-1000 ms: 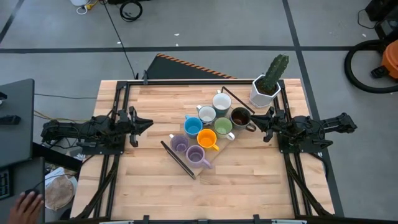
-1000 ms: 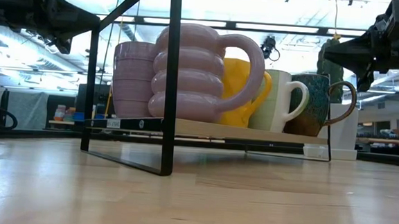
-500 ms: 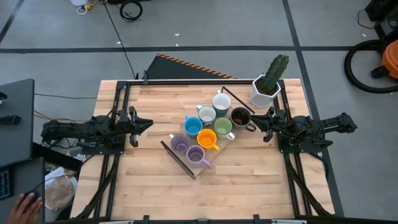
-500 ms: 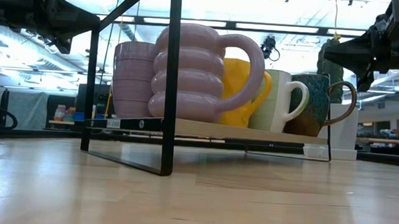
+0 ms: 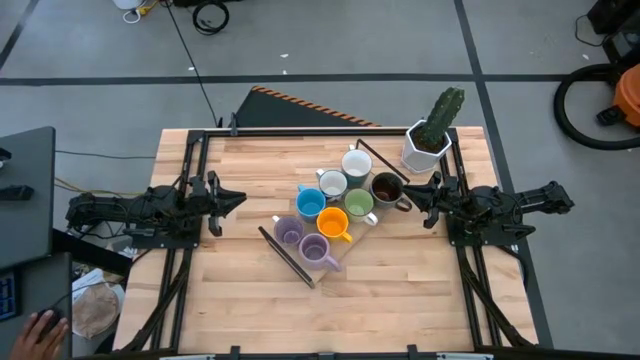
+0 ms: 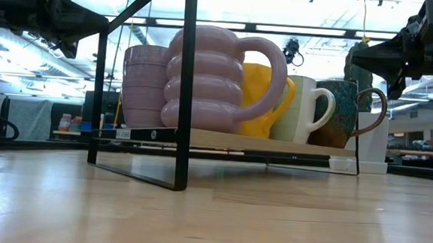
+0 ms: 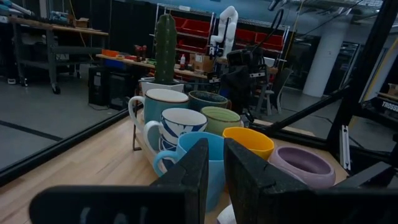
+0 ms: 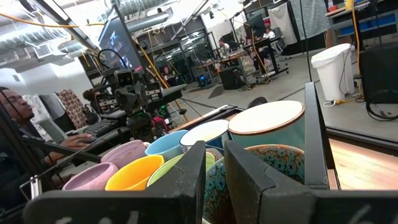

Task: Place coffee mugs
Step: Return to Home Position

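Observation:
Several small mugs stand bunched upright on a low wooden shelf with a black frame (image 5: 287, 256) at the table's middle: white (image 5: 357, 163), blue-patterned white (image 5: 333, 185), blue (image 5: 310, 203), dark brown (image 5: 387, 187), green (image 5: 360, 205), orange (image 5: 333, 223), two lavender (image 5: 288, 233) (image 5: 317, 250). My left gripper (image 5: 236, 200) hovers shut, left of the group, pointing at it; its wrist view looks past the fingers (image 7: 216, 147) at the blue mug (image 7: 199, 158). My right gripper (image 5: 410, 194) hovers shut just right of the brown mug (image 8: 273, 171).
A white angular pot with a cactus (image 5: 428, 140) stands at the far right corner, close behind my right arm. Black rails (image 5: 300, 131) run along the far edge and both sides. Bare wood lies on the near half. A person's hand (image 5: 40, 335) shows off the table's near left.

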